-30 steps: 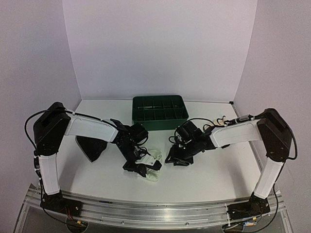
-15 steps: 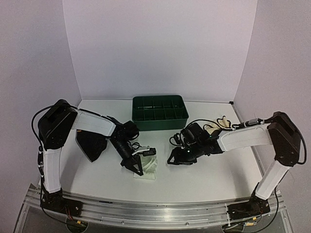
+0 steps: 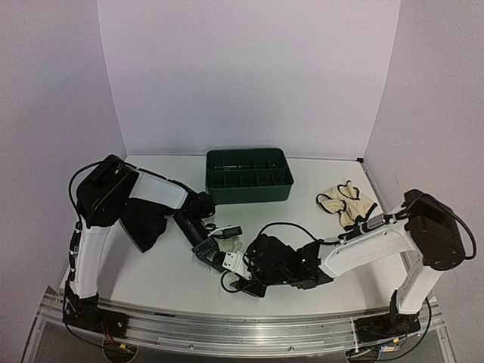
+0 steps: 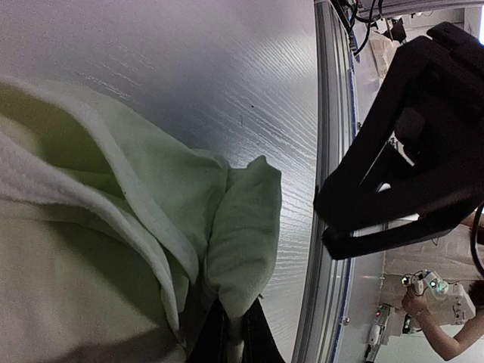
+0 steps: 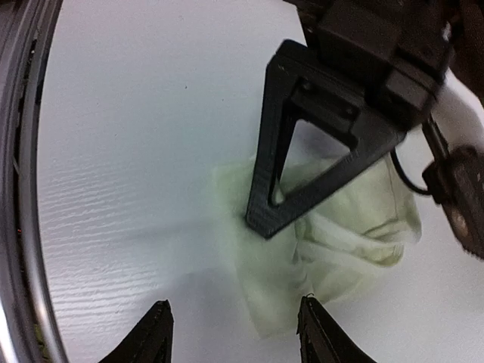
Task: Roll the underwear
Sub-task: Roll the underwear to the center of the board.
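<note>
At the near edge of the worktop point(image 3: 162, 278), a little left of centre, the right arm reaches across low. Its right hand point(image 5: 234, 333) is released, its two fingers spread wide and gripping nothing. It hovers just beside the near corner of the pale mint underwear point(image 5: 355, 227). That garment lies bunched and partly folded on the worktop between the two arms, its soft edges doubled over one another. The left hand point(image 4: 231, 336) comes down on it from the far left and is clenched on it, the fingers pressed together with a raised fold of the mint cloth pinched between them. From the right wrist view, the left hand's dark triangular finger stands on top of the cloth. Farther back on the left, the black underwear point(image 3: 142, 225) lies in a dark heap under the left arm's white forearm, apart from the mint piece. Farther back on the right, the cream underwear with dark edging point(image 3: 346, 203) lies loosely spread, well away from both hands. At the far middle of the worktop sits the dark green compartmented tray point(image 3: 249, 195).
</note>
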